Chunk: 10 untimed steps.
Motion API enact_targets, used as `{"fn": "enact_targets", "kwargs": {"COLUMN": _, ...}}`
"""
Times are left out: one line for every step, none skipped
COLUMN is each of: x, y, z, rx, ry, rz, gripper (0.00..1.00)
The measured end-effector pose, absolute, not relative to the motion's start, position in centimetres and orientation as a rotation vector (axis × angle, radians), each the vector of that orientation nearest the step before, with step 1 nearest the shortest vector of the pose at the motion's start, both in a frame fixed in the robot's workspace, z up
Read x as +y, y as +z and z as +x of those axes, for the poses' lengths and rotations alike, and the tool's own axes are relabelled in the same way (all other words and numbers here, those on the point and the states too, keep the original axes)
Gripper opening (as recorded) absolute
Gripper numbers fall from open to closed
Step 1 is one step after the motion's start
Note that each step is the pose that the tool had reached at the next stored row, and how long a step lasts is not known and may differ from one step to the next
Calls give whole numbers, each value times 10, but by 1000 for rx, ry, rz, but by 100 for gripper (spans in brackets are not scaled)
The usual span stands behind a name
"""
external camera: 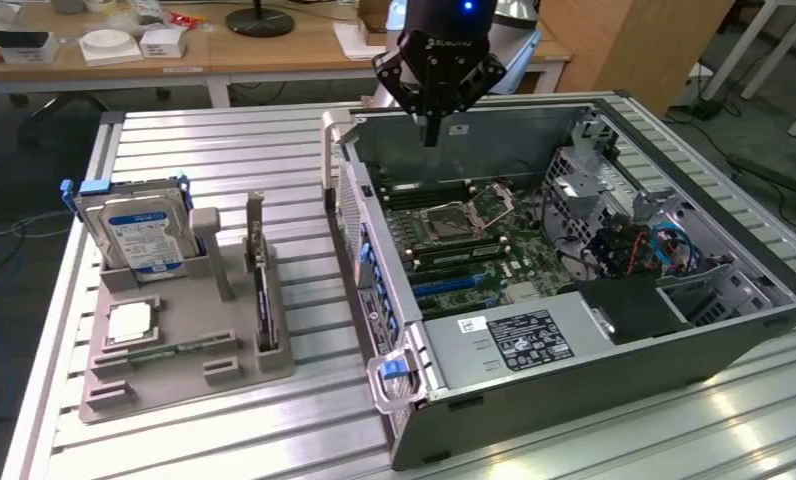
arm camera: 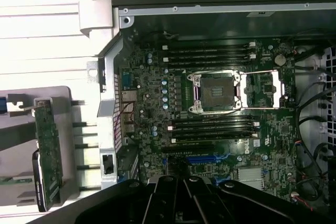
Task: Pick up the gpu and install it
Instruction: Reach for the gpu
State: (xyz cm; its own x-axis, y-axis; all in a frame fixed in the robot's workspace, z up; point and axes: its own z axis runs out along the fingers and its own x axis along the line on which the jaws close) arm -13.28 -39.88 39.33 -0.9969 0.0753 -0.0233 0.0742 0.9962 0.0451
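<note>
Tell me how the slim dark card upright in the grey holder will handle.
The slim dark expansion card is probably stiff, being a flat board. Thin and upright in the grey holder, it could tip if nudged. Exposed circuitry looks fragile.

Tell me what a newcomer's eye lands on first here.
The open computer case dominates the exterior view's right, its motherboard exposed with the CPU socket open. The black gripper hangs shut and empty over the case's far end. At the exterior view's left, a grey holder carries the upright hard drive and the gpu.
</note>
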Motion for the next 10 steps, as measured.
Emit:
{"fn": "enact_targets", "kwargs": {"x": -399, "y": 393, "z": -133, "rx": 3114, "ry": 69, "rz": 117, "gripper": 10}}
{"fn": "enact_targets", "kwargs": {"x": -399, "y": 393, "z": -134, "rx": 3114, "ry": 69, "rz": 117, "gripper": 10}}
{"fn": "enact_targets", "kwargs": {"x": -399, "y": 393, "z": -134, "rx": 3114, "ry": 69, "rz": 117, "gripper": 10}}
{"fn": "enact_targets", "kwargs": {"x": -399, "y": 393, "z": -135, "rx": 3114, "ry": 69, "rz": 117, "gripper": 10}}
{"fn": "enact_targets", "kwargs": {"x": -399, "y": 393, "z": -135, "rx": 3114, "ry": 69, "rz": 117, "gripper": 10}}
{"fn": "enact_targets", "kwargs": {"x": -399, "y": 393, "z": -136, "rx": 3114, "ry": 69, "rz": 117, "gripper": 10}}
{"fn": "enact_targets", "kwargs": {"x": -399, "y": 393, "z": -136, "rx": 3114, "ry": 69, "rz": 117, "gripper": 10}}
{"fn": "enact_targets", "kwargs": {"x": -399, "y": 393, "z": -137, "rx": 3114, "ry": 69, "rz": 117, "gripper": 10}}
{"fn": "enact_targets", "kwargs": {"x": -399, "y": 393, "z": -138, "rx": 3114, "ry": 69, "rz": 117, "gripper": 10}}
{"fn": "enact_targets", "kwargs": {"x": -399, "y": 393, "z": -139, "rx": 3114, "ry": 69, "rz": 117, "gripper": 10}}
